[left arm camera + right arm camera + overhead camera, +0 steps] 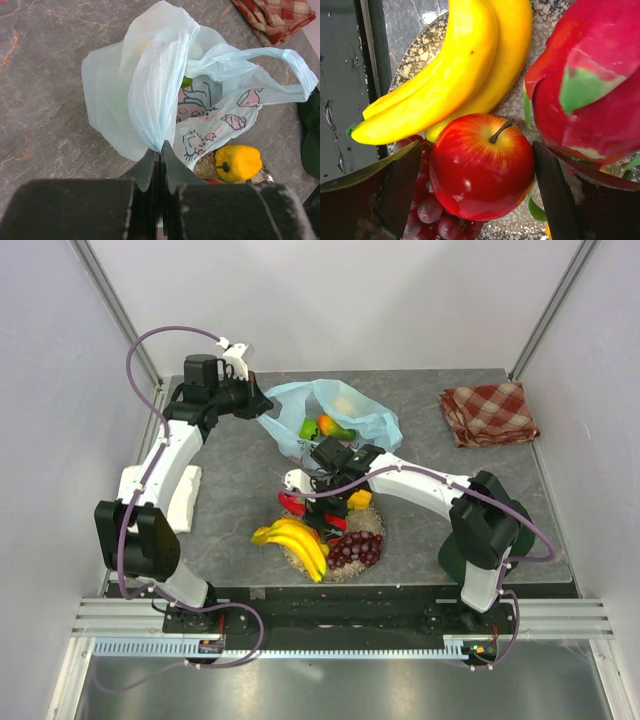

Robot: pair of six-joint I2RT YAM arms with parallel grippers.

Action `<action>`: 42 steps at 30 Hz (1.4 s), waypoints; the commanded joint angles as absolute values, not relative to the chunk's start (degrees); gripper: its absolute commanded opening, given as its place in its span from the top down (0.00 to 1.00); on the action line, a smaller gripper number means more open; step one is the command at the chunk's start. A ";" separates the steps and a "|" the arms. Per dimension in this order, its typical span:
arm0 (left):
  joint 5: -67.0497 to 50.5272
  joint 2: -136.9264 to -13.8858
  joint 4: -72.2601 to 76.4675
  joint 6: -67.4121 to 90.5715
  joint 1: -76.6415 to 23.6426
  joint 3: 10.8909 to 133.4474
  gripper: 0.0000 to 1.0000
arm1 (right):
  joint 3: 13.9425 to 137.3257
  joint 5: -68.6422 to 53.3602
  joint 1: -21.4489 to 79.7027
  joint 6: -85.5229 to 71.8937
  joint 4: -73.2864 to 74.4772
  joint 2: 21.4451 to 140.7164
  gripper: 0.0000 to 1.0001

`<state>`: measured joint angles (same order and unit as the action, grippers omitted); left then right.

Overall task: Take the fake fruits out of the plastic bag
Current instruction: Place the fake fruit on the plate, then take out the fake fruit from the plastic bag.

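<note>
My left gripper [160, 150] is shut on a gathered fold of the light blue plastic bag [150, 85], holding it at the back of the table [262, 405]. A green-orange mango [330, 428] lies inside the bag's open mouth. My right gripper [476, 150] stands open over a speckled plate [375, 523]. Its fingers are on either side of the red apple [480, 170], which rests on the purple grapes [432, 212]. The banana bunch [455, 75], the dragon fruit [590, 85] and a yellow pepper [239, 162] lie on the same plate.
A red checkered cloth [490, 412] lies folded at the back right corner. A white block [185, 502] sits by the left arm. One bag handle loop [295, 65] trails toward the right.
</note>
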<state>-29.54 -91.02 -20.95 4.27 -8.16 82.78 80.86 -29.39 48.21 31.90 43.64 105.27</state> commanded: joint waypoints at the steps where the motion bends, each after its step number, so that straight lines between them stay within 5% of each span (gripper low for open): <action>1: -29.79 -90.53 -19.95 2.72 -8.26 84.37 0.98 | 84.28 -27.95 48.60 31.46 44.38 102.22 0.02; 12: -32.69 -91.23 -19.42 4.65 -8.79 85.08 0.98 | 102.90 -25.32 43.96 35.33 59.23 100.11 0.02; 19: -34.45 -91.32 -18.90 7.03 -9.67 85.43 0.98 | 106.87 -23.55 31.74 14.63 41.85 105.62 0.02; 29: -34.28 -92.19 -20.48 8.53 -9.67 86.13 0.98 | 122.08 -27.67 28.65 18.53 38.85 123.30 0.44; 42: -32.17 -91.58 -22.67 5.36 -9.67 81.74 0.98 | 129.28 -24.00 28.30 20.56 32.96 138.32 0.27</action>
<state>-33.06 -92.51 -21.87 6.55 -9.50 83.70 123.50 -26.41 28.71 19.07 36.91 134.37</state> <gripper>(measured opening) 0.033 0.710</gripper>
